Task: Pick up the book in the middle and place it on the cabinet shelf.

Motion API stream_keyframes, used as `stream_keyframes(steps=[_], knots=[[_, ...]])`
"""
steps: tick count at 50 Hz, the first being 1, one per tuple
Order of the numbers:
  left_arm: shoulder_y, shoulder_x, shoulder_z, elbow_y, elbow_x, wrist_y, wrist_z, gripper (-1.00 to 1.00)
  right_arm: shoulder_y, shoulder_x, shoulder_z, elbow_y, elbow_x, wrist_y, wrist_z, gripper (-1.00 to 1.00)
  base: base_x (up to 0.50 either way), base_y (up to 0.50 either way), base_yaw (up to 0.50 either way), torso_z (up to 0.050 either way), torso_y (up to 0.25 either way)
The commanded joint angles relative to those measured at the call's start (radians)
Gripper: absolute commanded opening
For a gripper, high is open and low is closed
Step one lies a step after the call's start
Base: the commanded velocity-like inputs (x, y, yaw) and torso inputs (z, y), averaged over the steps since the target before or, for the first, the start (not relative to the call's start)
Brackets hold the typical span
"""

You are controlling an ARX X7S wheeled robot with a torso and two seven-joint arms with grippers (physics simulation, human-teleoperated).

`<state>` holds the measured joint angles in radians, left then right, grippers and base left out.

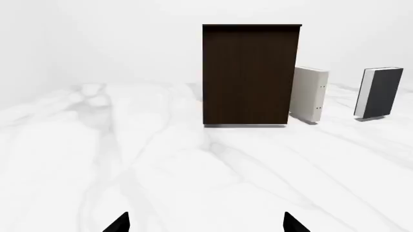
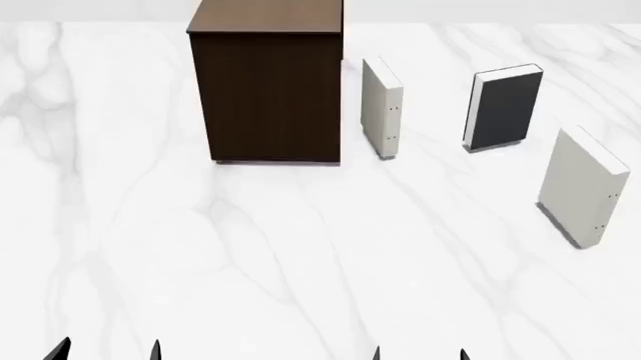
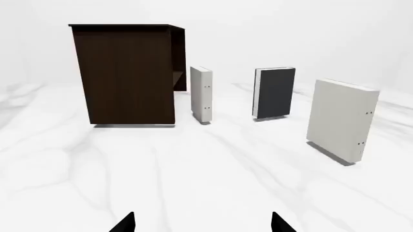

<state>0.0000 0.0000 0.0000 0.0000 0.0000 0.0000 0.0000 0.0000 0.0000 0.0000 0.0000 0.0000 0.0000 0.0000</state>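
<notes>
Grey-covered and upright, the book stands on the white marble surface at the far right, between two pale books: one just right of the cabinet shelf, the other nearer and further right. None of them touch. Both the left gripper and the right gripper hover at the near edge, fingers spread apart, gripping nothing.

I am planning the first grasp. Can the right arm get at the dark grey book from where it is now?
Probably yes. The dark grey book stands upright and apart between two pale books, with bare marble table between it and the right gripper, whose jaws stand open. The nearer pale book leaves only a narrow margin on one side.
</notes>
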Motion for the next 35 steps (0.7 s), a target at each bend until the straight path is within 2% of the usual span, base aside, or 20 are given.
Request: stream_keyframes(steps=[1,22,28,35], knots=[[0.002,-0.016,0.019,0.005,-0.008,0.001,-0.024,1.00,0.000,0.015,-0.019,0.001,0.019,0.000,0.019,1.00,0.00,0.00,0.00,0.000,0.000],[0.009,-0.063,0.062,0.037,-0.033,-0.021,-0.116,1.00,-0.004,0.063,-0.078,-0.009,0.068,0.004,0.076,1.00,0.00,0.00,0.00,0.000,0.000],[0.047,-0.075,0.065,0.176,-0.035,-0.038,-0.137,1.00,-0.034,0.073,-0.071,-0.116,0.078,0.048,0.110,1.00,0.00,0.00,0.00,0.000,0.000],[0.057,-0.089,0.090,0.355,-0.029,-0.133,-0.149,1.00,-0.040,0.093,-0.085,-0.278,0.051,0.121,0.141,1.00,0.00,0.00,0.00,0.000,0.000]])
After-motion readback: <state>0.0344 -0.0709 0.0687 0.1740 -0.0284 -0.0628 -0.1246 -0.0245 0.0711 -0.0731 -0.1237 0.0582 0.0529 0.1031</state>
